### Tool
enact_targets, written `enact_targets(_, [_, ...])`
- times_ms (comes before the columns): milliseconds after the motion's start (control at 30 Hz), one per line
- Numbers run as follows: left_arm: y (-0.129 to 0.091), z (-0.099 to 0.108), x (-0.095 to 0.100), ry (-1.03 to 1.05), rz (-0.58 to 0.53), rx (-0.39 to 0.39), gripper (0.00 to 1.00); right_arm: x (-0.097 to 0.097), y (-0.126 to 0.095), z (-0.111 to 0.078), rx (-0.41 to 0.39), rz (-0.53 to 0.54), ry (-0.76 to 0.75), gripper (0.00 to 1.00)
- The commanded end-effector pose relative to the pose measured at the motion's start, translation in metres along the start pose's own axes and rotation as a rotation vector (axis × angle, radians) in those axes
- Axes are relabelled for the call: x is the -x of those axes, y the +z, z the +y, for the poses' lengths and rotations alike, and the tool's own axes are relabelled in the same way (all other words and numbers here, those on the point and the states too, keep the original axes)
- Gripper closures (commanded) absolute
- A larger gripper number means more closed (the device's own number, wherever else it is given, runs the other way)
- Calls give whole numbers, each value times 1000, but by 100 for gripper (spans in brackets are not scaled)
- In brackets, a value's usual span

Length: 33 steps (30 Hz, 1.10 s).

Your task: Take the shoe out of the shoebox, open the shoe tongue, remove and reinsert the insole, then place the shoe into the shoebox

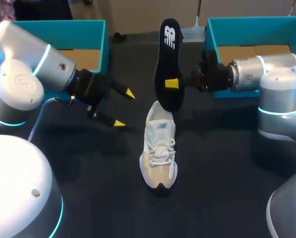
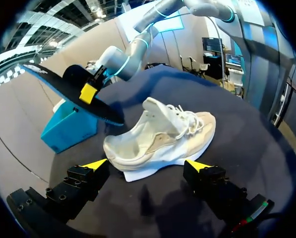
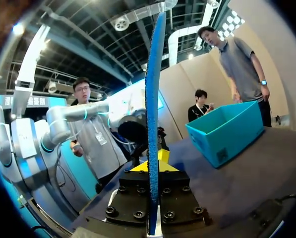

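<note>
A white and beige shoe (image 1: 159, 151) lies on the dark table (image 1: 222, 193) near the middle, its toe toward the front edge. Above its heel hangs the black insole (image 1: 168, 64), held upright with my right gripper (image 1: 172, 83) shut on it. From the right wrist the insole (image 3: 153, 99) appears edge-on, rising from between the yellow tips (image 3: 152, 167). My left gripper (image 1: 124, 108) stands open to the left of the shoe, nothing between its fingers. In the left wrist view the shoe (image 2: 162, 136) lies just ahead of that open gripper (image 2: 147, 164), with the insole (image 2: 73, 91) behind it.
A teal shoebox (image 1: 83, 47) stands at the back left behind my left arm. A second teal box (image 1: 247, 34) stands at the back right, behind my right arm; it also shows in the left wrist view.
</note>
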<state>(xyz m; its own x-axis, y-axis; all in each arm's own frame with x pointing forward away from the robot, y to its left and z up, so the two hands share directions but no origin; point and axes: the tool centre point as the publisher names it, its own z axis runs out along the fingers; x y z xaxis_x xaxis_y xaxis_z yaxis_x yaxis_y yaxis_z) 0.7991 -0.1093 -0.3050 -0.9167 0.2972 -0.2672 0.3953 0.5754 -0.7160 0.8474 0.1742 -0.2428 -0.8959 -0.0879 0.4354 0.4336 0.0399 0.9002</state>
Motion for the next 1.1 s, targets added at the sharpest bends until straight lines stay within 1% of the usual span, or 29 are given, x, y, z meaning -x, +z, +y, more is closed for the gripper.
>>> enact_targets(33, [19,6,6,-20,8,27,0,4,4,-3,7,10,2,100])
enact_targets(233, [31,12,9,-61,-2,47,0,5,9,-4,17,19,17,100])
enact_targets(533, [40,14,5,-84,11,71,0,5,9,-4,17,19,17,100])
enact_targets(600, [42,15,4,-97,2,87,0,5,9,-4,17,19,17,100])
enact_targets(633, [43,15,4,-95,-15,112,0,5,9,-4,17,19,17,100])
enact_targets(667, [44,15,4,-111,-30,104,0,5,9,-4,17,19,17,100])
enact_targets(733, [45,15,6,-122,-51,111,0,5,9,-4,17,19,17,100])
enact_targets(900, [49,14,8,-137,-56,114,0,9,16,-16,45,19,31,100])
enact_targets(1100, [52,15,7,-160,-58,113,0,11,22,-23,69,11,35,100])
